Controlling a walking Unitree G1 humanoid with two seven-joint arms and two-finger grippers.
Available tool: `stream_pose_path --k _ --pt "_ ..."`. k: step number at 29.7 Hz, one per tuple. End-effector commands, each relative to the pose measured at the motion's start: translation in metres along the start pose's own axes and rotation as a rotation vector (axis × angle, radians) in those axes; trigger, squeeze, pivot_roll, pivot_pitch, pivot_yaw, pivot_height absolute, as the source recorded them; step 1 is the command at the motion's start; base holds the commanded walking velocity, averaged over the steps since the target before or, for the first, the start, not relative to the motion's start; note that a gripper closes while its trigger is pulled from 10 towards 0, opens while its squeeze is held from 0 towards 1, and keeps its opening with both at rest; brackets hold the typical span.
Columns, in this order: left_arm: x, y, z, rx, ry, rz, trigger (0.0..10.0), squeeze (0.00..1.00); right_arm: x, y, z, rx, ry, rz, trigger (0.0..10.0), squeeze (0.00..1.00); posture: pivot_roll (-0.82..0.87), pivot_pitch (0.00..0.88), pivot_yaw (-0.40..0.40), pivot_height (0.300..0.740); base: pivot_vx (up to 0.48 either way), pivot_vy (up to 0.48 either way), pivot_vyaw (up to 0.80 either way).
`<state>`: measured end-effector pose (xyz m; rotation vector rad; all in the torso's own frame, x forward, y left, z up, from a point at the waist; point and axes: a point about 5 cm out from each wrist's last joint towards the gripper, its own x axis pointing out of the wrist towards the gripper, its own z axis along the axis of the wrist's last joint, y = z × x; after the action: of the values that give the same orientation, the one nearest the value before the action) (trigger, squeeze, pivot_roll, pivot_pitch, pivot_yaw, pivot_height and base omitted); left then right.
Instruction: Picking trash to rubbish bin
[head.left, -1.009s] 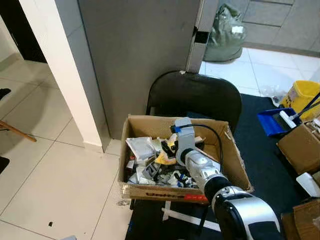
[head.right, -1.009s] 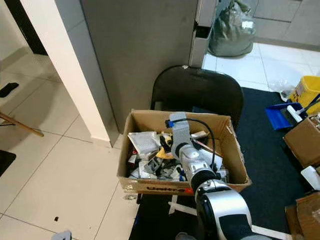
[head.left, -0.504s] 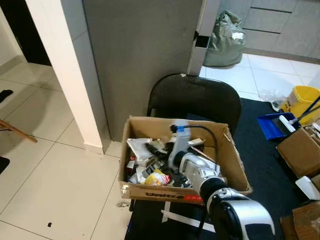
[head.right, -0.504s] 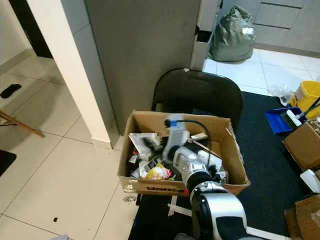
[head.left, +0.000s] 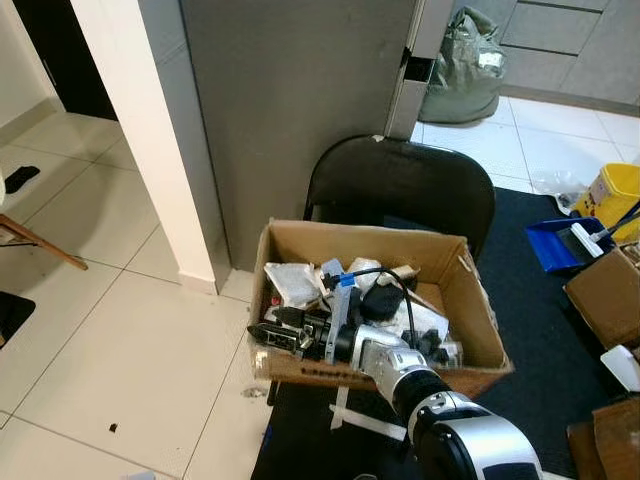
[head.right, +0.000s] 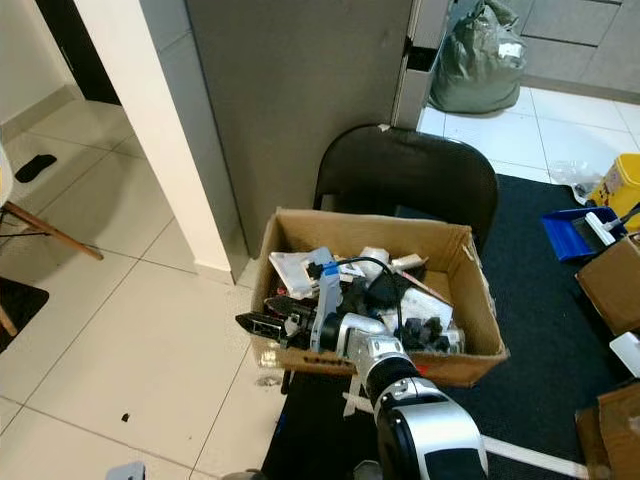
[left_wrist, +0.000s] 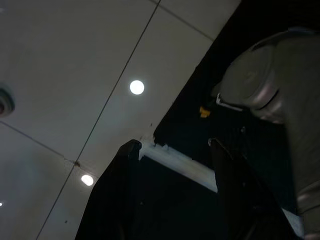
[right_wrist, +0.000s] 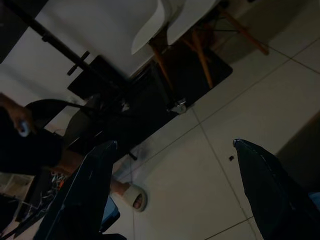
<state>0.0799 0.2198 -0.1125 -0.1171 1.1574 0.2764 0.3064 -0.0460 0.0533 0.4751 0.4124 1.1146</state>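
A cardboard box (head.left: 480, 345) full of trash (head.left: 395, 305) sits on the seat of a black chair (head.left: 400, 185), which stands against a grey wall panel (head.left: 290, 110) at the edge of a dark rug (head.left: 545, 300). White and black scraps fill the box from its left side nearly to its right side.

The right arm (head.left: 400, 365) reaches across the front of the box toward the robot's left. The right gripper (head.right: 262, 323) sticks out past the box's left front corner, above the pale floor tiles (head.left: 130, 350). In the right wrist view its two black fingers (right_wrist: 82, 190) stand wide apart with nothing between them, and beyond them lie the tiled floor, a white chair with wooden legs (right_wrist: 190, 30) and a person's foot in a pale slipper (right_wrist: 131, 196).

The left gripper (left_wrist: 175, 165) hangs low; in the dim left wrist view its fingers (left_wrist: 117, 190) are spread apart and empty, over the floor tiles and the edge of the dark rug.

Further right on the rug are a blue dustpan (head.left: 555, 245), a yellow bucket (head.left: 612, 190) and more cardboard boxes (head.left: 605, 295). A stuffed green bag (head.left: 462, 65) rests on the tiles behind the wall panel.
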Motion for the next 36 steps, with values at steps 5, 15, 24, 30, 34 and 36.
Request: stream_pose_path --k 5,15,24,30,34,36 --pt "-0.001 0.004 -0.007 0.001 0.026 0.024 10.0 0.00 -0.005 -0.014 0.013 0.007 -0.097 -0.208 10.0 0.00 0.14 0.044 -0.012 0.740 0.000 0.000 0.00" --pt "-0.002 0.006 -0.007 0.004 0.028 0.028 10.0 0.00 -0.013 -0.012 0.008 0.047 -0.061 -0.098 10.0 0.00 0.14 0.041 -0.015 0.740 0.000 0.000 0.00" --pt "-0.001 0.003 -0.007 -0.002 0.027 0.019 10.0 0.00 -0.057 -0.040 -0.057 -0.104 0.357 -0.583 10.0 0.00 0.13 0.041 -0.018 0.740 0.000 0.000 0.00" --pt "-0.001 -0.001 -0.006 -0.004 0.025 0.009 10.0 0.00 -0.130 -0.051 -0.111 0.063 0.475 -0.977 10.0 0.00 0.13 0.043 -0.023 0.740 0.000 0.000 -0.48" --pt "-0.001 -0.002 -0.007 -0.003 0.029 0.008 10.0 0.00 -0.179 -0.035 -0.162 0.051 0.740 -1.062 10.0 0.00 0.12 0.039 -0.022 0.740 0.000 0.000 -0.80" --pt "-0.001 -0.003 -0.007 -0.003 0.029 0.007 10.0 0.00 -0.186 -0.031 -0.171 0.052 0.788 -1.061 10.0 0.00 0.12 0.039 -0.022 0.740 0.000 0.000 -0.80"
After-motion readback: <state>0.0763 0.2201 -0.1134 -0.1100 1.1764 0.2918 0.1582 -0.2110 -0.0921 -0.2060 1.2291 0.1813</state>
